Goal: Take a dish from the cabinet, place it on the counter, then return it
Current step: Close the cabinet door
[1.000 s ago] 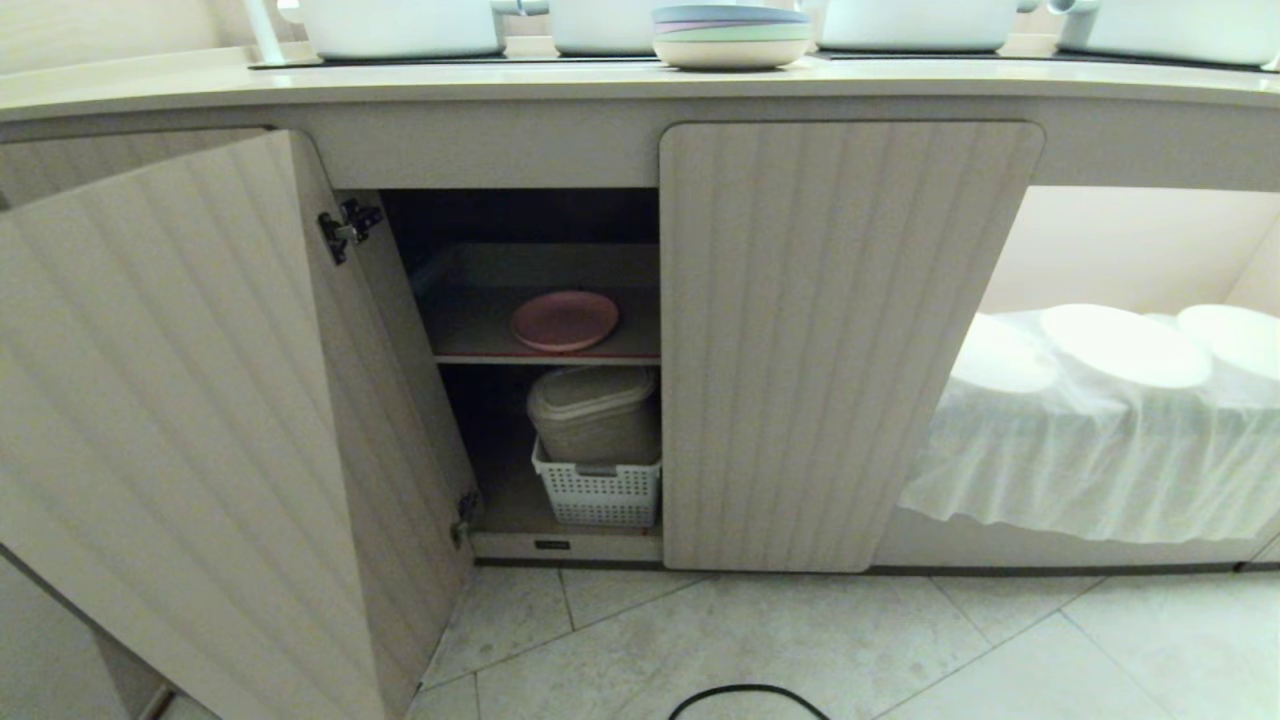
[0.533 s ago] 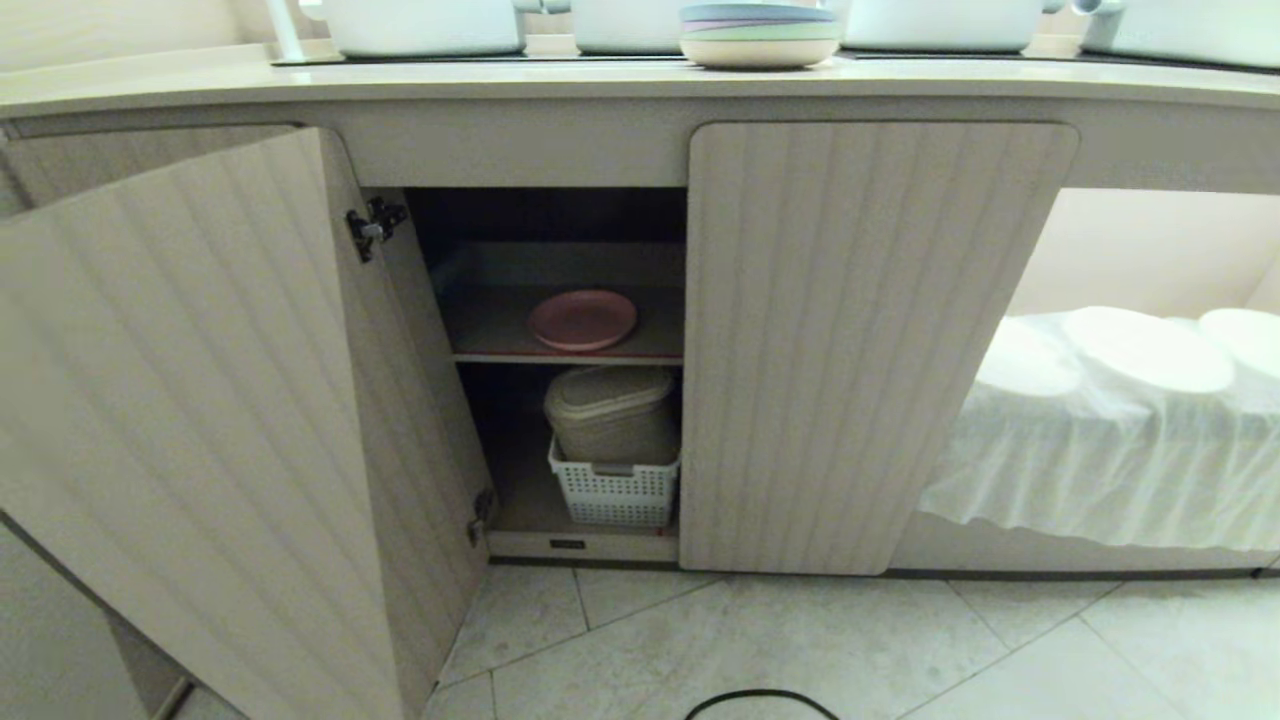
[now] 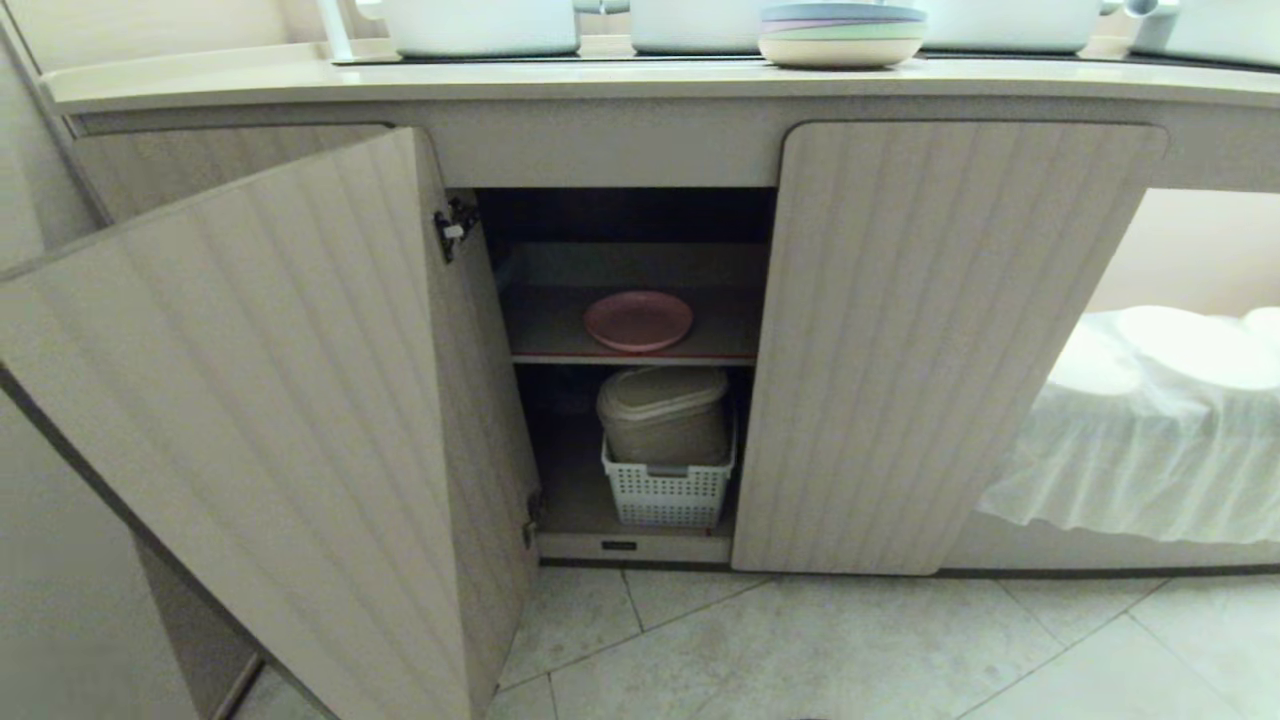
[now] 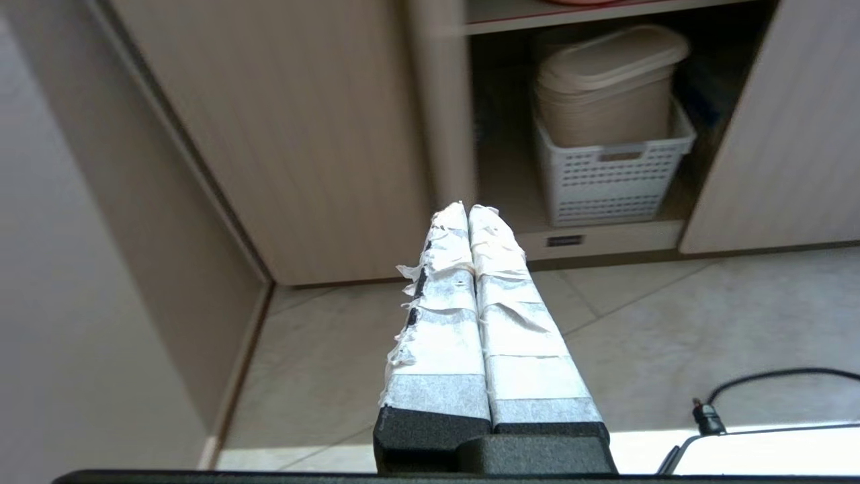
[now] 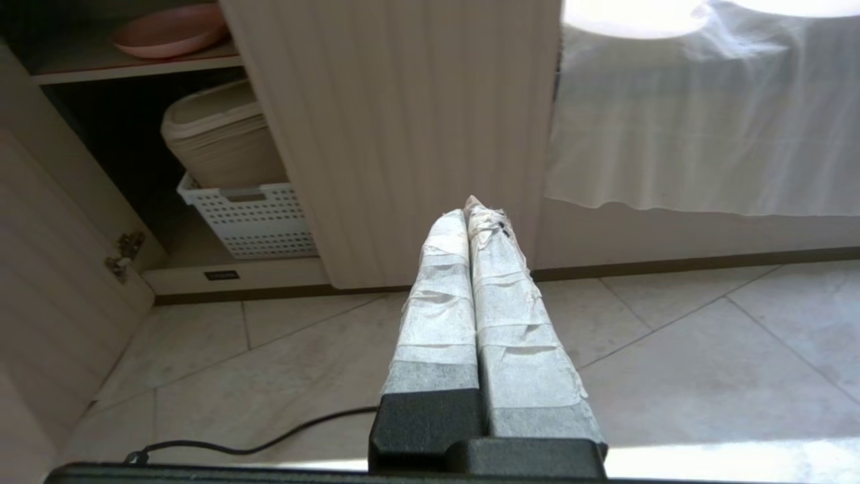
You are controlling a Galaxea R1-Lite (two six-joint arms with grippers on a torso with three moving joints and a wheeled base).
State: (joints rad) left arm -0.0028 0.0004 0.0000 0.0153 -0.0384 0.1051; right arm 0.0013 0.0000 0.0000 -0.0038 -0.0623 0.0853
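Dish (image 3: 638, 321) on cabinet (image 3: 950, 340) shelf, untouched; my left gripper (image 4: 468, 210) and right gripper (image 5: 470, 210) pinched closed, empty; everything remains.

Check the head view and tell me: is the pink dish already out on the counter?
No, the dish lies on the upper shelf inside the open cabinet, while the counter above holds only pots and a stack of pastel plates.

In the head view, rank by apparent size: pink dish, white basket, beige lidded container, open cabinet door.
1. open cabinet door, nearest the camera
2. beige lidded container and white basket, too alike to rank
3. pink dish, farther back
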